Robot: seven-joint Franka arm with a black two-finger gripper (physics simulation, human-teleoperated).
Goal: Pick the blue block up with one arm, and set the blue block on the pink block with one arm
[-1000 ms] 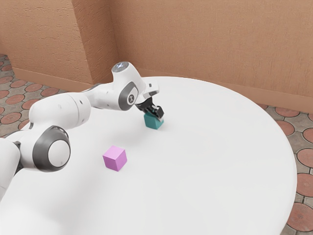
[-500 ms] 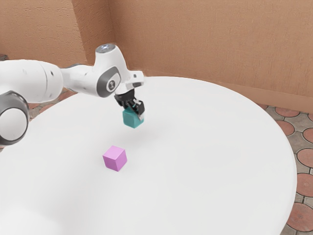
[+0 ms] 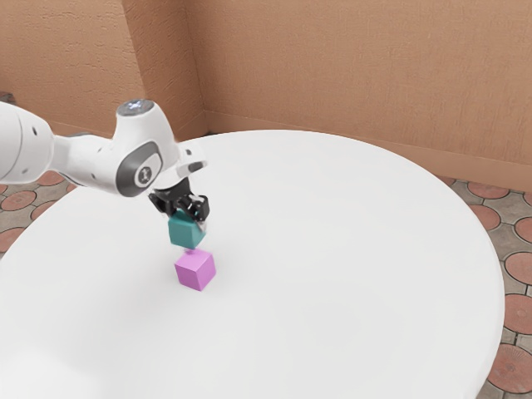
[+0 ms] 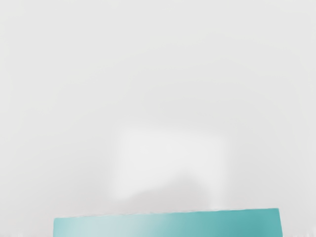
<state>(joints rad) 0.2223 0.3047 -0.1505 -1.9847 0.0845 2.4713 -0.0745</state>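
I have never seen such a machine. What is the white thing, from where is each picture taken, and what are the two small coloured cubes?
The white jointed thing is a robot arm in a computer simulation. At its end is a black gripper with two fingers, like a simple hand. One picture comes from a camera beside the arm, the other from a camera on the arm's hand. On the round white table lies a pink block. The gripper is shut on a blue block, blue-green in colour, and holds it right above the pink one; I cannot tell if they touch. In the hand camera's picture, the blue-green band at the lower edge is that held block.
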